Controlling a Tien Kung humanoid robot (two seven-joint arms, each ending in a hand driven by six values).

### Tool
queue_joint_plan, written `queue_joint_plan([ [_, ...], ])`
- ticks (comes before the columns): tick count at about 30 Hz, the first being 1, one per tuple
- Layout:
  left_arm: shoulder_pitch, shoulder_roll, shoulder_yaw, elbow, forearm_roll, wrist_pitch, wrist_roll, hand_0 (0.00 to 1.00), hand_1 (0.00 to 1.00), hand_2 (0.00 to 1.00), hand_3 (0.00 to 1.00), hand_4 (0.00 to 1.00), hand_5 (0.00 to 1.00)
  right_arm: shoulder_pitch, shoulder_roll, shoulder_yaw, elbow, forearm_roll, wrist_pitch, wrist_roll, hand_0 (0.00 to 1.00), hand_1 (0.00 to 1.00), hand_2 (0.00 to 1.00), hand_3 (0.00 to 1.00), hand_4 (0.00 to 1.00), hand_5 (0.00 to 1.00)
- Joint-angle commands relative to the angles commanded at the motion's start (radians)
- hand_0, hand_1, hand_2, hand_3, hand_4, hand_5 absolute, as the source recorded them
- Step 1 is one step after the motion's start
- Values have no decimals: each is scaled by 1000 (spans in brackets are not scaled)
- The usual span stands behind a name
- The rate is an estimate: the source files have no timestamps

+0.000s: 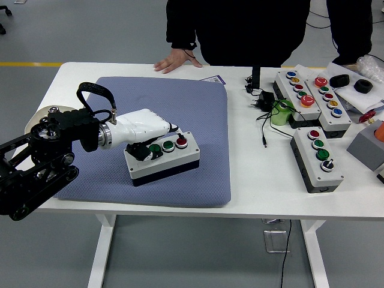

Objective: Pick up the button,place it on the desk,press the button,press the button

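A grey button box point(172, 163) with a white lid lies on the blue pad point(198, 102). Its lid carries two green buttons point(161, 147) and a red one point(181, 142). My white left hand point(158, 141) lies low over the box's left half. The thumb point(143, 153) covers the leftmost black knob. The other fingers stretch along the lid's back edge, and one dark fingertip point(178, 137) sits on the red button. The hand holds nothing. My right arm is out of view.
A person stands at the far side with one hand point(175, 60) flat on the table edge. At the right are three more button boxes point(318, 159), point(298, 90), point(332, 103), a green object point(280, 112), a power adapter point(264, 99) with cables, and a grey box point(366, 147).
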Motion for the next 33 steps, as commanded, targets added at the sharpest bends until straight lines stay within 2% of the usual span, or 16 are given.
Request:
queue_joint_plan([
  [11,-8,-11,20,27,4,-15,8,2,2,55,786,599,2,-2,0,-12,0,14,-2,2,766,732,739,593,198,152],
  [22,-21,-16,42,32,20,-65,26,2,2,48,771,589,2,-1,0,-14,0,16,-2,2,767,732,738,594,198,152],
  [26,-19,-13,30,22,12,-65,25,2,2,48,771,589,2,-1,-1,-15,0,17,-2,2,767,732,738,594,198,152],
  [33,-8,0,-29,-17,-4,-77,25,2,2,46,769,583,2,-1,-1,-14,0,17,-2,2,766,731,739,593,198,152],
])
